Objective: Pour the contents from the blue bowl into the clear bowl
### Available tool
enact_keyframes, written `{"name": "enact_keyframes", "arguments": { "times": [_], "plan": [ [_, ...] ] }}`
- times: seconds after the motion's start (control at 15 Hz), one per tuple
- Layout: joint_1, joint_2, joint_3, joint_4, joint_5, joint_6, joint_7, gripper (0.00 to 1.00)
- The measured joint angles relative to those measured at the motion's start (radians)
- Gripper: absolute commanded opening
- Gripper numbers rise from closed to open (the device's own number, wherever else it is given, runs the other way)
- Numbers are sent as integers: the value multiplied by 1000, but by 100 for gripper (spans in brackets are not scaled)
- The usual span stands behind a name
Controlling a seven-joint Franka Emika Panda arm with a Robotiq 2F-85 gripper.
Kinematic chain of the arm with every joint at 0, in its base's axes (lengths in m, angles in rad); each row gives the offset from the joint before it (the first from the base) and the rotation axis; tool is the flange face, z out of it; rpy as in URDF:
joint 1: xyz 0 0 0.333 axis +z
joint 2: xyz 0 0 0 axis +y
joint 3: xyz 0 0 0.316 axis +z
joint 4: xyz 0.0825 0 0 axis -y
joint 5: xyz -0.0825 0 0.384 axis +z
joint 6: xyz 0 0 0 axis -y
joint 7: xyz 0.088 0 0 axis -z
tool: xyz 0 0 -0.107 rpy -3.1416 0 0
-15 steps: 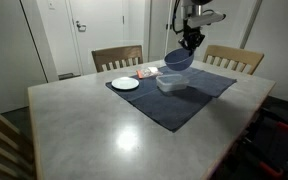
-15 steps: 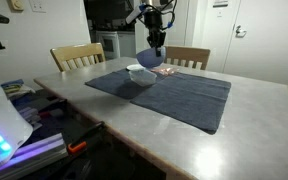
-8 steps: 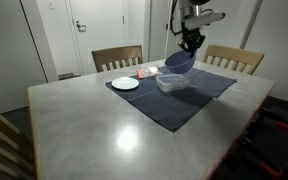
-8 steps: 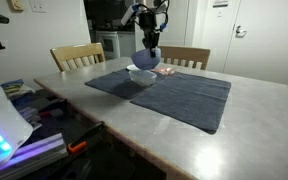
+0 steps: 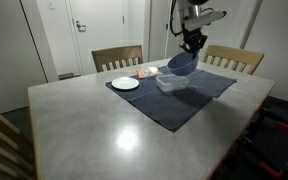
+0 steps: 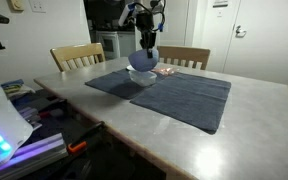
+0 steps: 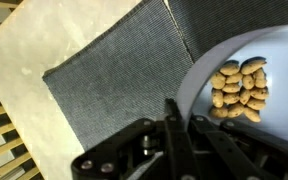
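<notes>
The fingers [image 5: 191,48] are clamped on the rim of the blue bowl [image 5: 182,62] and hold it in the air directly above the clear bowl [image 5: 171,83]. In both exterior views the blue bowl is tipped, its low edge hanging just over the clear bowl [image 6: 141,76] without visibly touching it.

The wrist view shows the fingers [image 7: 179,118] pinching the rim. A cluster of tan nuts [image 7: 239,90], peanuts by the look of them, lies against the inner wall of the blue bowl [image 7: 234,60]. None can be seen spilling over the edge, and the exterior views are too small to show whether anything lies in the clear bowl.

The clear bowl sits on a dark placemat [image 5: 174,102] on the table [image 5: 94,130]. A white plate [image 5: 125,83] lies on the same mat, well apart from the clear bowl on its far side from the arm.

By my judgement, the lift and the carry over the clear bowl are done and the tilt has begun. The pour itself is not finished: the bowl needs more tipping before the nuts slide out. After that the blue bowl would likely be set back down.
</notes>
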Motion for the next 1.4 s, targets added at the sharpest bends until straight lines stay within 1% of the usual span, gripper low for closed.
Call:
{"name": "enact_keyframes", "arguments": {
  "times": [0.53, 0.87, 1.4],
  "plan": [
    [3, 3, 16, 19, -39, -93, 44, 1],
    [3, 10, 23, 43, -48, -152, 44, 1],
    [12, 76, 43, 126, -51, -246, 44, 1]
  ]
}}
